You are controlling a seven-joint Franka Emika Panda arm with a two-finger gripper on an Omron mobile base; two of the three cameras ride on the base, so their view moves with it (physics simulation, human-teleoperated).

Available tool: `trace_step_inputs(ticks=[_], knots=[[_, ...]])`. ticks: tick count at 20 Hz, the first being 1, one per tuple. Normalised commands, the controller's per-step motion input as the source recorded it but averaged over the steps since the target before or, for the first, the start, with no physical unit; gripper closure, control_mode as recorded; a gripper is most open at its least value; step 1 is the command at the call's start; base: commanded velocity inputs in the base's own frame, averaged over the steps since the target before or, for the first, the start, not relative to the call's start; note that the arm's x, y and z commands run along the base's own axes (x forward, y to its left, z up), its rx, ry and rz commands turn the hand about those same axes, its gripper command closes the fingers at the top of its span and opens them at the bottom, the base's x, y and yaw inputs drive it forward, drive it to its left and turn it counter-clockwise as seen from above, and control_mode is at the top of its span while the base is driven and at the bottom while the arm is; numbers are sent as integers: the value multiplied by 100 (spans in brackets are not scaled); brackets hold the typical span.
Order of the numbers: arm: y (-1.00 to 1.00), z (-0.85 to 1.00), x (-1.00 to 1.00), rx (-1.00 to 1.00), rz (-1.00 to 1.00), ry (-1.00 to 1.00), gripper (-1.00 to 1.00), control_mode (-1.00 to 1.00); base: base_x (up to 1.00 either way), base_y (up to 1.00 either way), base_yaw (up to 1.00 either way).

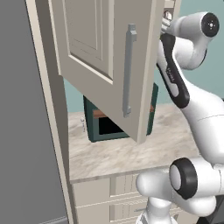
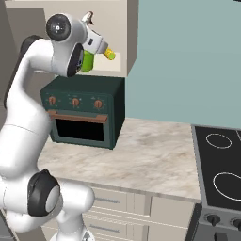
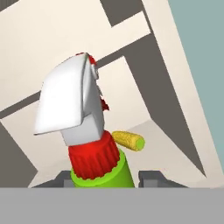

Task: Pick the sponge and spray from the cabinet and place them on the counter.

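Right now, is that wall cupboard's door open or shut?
Open. The cabinet door swings out over the counter, and the gripper reaches inside around the spray.

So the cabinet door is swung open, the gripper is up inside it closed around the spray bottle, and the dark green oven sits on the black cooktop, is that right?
One thing is wrong: the dark green oven sits on the marbled counter, not the cooktop, which lies apart to its right in the right base view. The rest holds: the cabinet door is open and the gripper is closed around the spray bottle.
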Motion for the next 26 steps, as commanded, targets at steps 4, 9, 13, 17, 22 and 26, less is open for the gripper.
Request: trace_step_inputs(ticks=[4,9,13,17,22,26], knots=[[0,-26,-68,0,0,-2,100,-100,0,0,0],[-9,-51,-60,-2,0,-8,100,-100,0,0,0],[-30,-51,-46,-5,0,-7,100,-100,0,0,0],[-34,-44,-38,-6,0,-6,100,-100,0,0,0],[-19,-49,-26,-5,0,-4,100,-100,0,0,0],[-11,-33,-16,-3,0,-5,100,-100,0,0,0]])
